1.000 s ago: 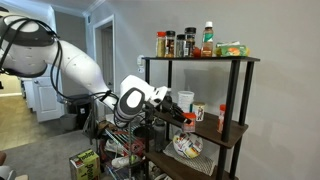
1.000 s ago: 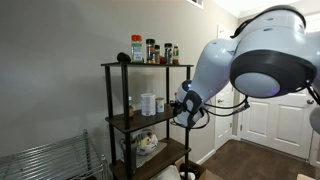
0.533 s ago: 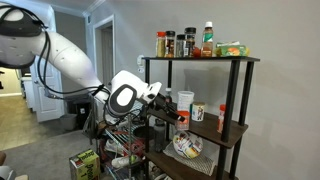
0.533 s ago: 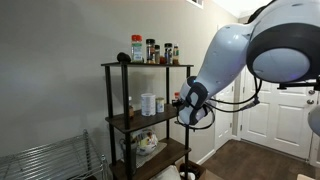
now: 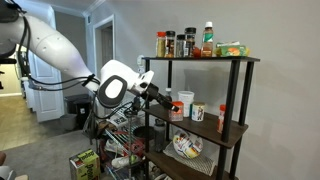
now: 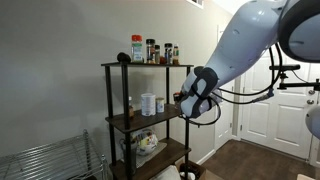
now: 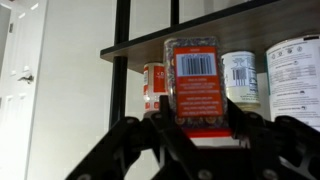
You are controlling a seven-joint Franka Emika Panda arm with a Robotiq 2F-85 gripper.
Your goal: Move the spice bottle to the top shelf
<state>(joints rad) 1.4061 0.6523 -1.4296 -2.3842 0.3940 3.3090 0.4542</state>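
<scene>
Your end effector (image 7: 198, 122) is clamped on the spice bottle (image 7: 196, 82). In the wrist view the black fingers (image 7: 135, 140) close in from both sides on the jar's upper part. The jar stands upright between them, its barcode label facing the camera.

The dark top of the middle board (image 7: 215, 30) runs across the frame above and behind the jar's base, apart from it. A white cup (image 7: 240, 78) stands further back, to the right of the jar.

In an exterior view the end effector (image 5: 165, 100) reaches in from the open side of the shelving unit, with the red-orange spice bottle (image 5: 174, 107) at its tip, just beside the white cup (image 5: 185, 100). The jar is below the top shelf (image 5: 215, 60) and above the middle board (image 5: 235, 128). Whether it clears the black corner post cannot be told from here.

Tall spice jars (image 5: 176, 43) line the top shelf. In an exterior view from the opposite side, the end effector (image 6: 186, 100) hangs at the unit's near edge, under the top shelf (image 6: 140, 66).
</scene>
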